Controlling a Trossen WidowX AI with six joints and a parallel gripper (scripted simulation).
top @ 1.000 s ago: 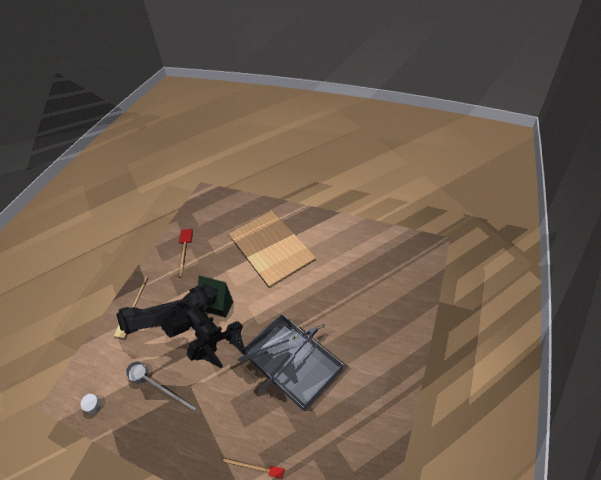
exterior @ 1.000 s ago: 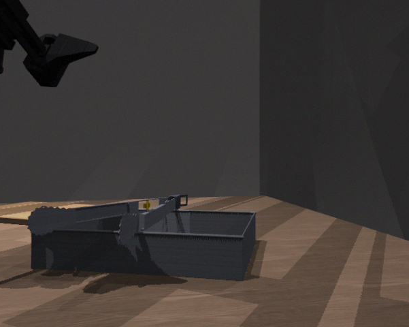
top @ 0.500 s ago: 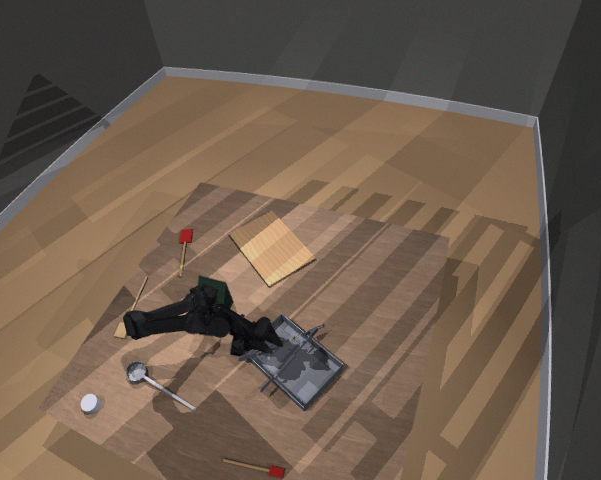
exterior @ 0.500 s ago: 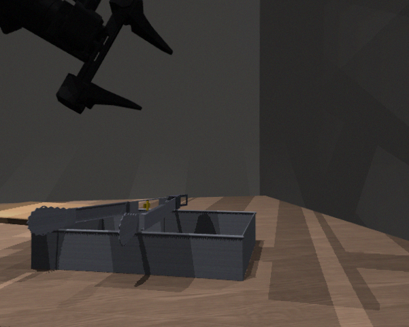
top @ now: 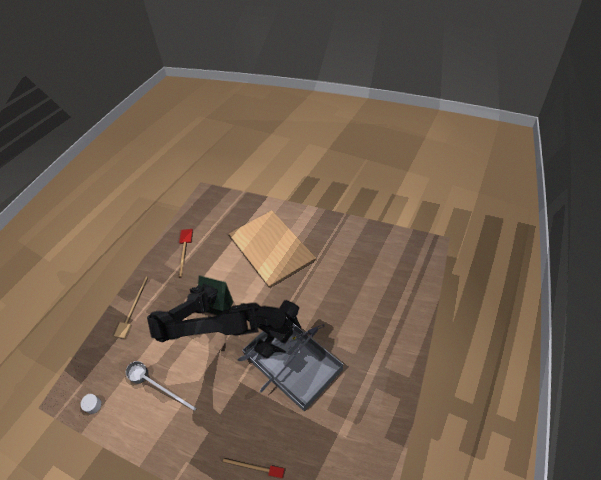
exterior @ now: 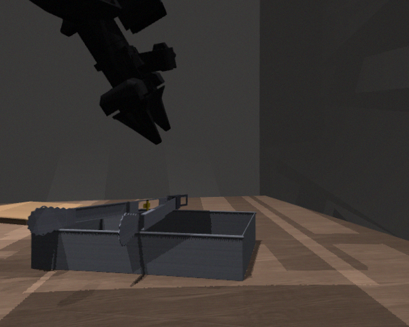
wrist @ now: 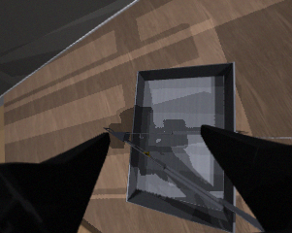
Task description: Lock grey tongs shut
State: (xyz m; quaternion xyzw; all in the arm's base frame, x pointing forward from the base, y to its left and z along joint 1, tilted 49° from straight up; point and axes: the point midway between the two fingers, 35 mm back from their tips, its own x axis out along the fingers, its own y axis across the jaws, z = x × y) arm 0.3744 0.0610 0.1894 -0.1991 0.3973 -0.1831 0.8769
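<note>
Brown tabletop: 1 end effector (top: 275, 351) (exterior: 165, 136) (wrist: 154, 133), wide and empty, above 1 roasting tin (top: 310, 376) (exterior: 194, 255) (wrist: 181, 104).

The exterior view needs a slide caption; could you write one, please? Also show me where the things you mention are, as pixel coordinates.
Open black gripper (exterior: 165, 136) above grey metal tongs (exterior: 158, 212) lying spread across a grey rectangular roasting tin (exterior: 194, 255).

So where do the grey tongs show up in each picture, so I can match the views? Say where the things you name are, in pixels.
Top: the grey tongs (top: 285, 366) (exterior: 158, 212) (wrist: 194, 185) are below and right of centre, lying across the tin.
Exterior: left of centre, in the lower half, fanned toward the camera.
Wrist: a diagonal from left of centre to lower right.
Shared landmark: the roasting tin (top: 318, 379) (exterior: 190, 253) (wrist: 184, 89).
</note>
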